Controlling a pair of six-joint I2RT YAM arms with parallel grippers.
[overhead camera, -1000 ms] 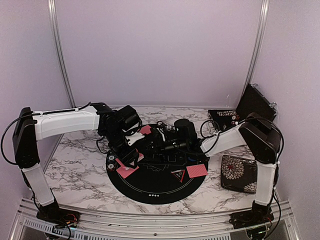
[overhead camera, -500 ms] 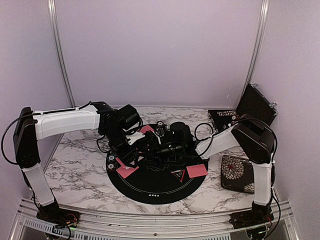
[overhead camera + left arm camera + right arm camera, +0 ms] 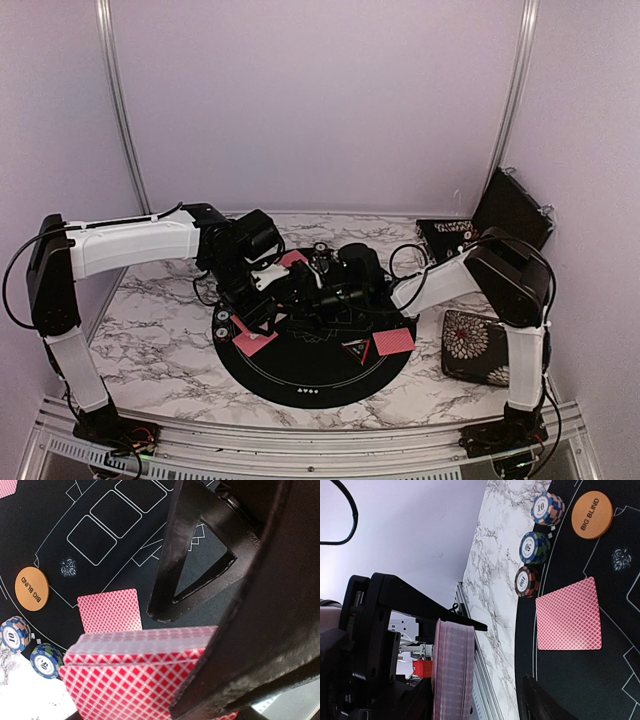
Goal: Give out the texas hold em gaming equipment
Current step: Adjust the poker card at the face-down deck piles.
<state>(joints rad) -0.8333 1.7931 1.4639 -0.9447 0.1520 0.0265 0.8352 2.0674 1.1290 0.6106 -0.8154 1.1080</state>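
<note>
My left gripper (image 3: 266, 303) (image 3: 150, 690) is shut on a thick deck of red-backed playing cards (image 3: 132, 672) (image 3: 453, 670), held on edge above the left part of the round black mat (image 3: 310, 378). My right gripper (image 3: 300, 292) (image 3: 477, 702) is open. Its fingers (image 3: 542, 705) stand on either side of the deck's end, and the near one is clear of the cards. Single cards (image 3: 253, 340) (image 3: 394, 341) (image 3: 291, 259) lie face down on the mat. An orange BIG BLIND button (image 3: 32, 588) (image 3: 592, 515) sits by three chip stacks (image 3: 535, 547) (image 3: 221, 322). A black triangle marker (image 3: 357, 349) lies near the right card.
A floral-patterned case (image 3: 478, 346) lies on the marble table to the right of the mat. An open black box (image 3: 510, 208) with more pieces stands at the back right. Both arms crowd the mat's far half. The metal table rail (image 3: 300, 440) runs along the near edge.
The right arm has reached further left, bringing its gripper up to the deck in the left gripper. The left arm, the cards and the chips on the mat have not moved.
</note>
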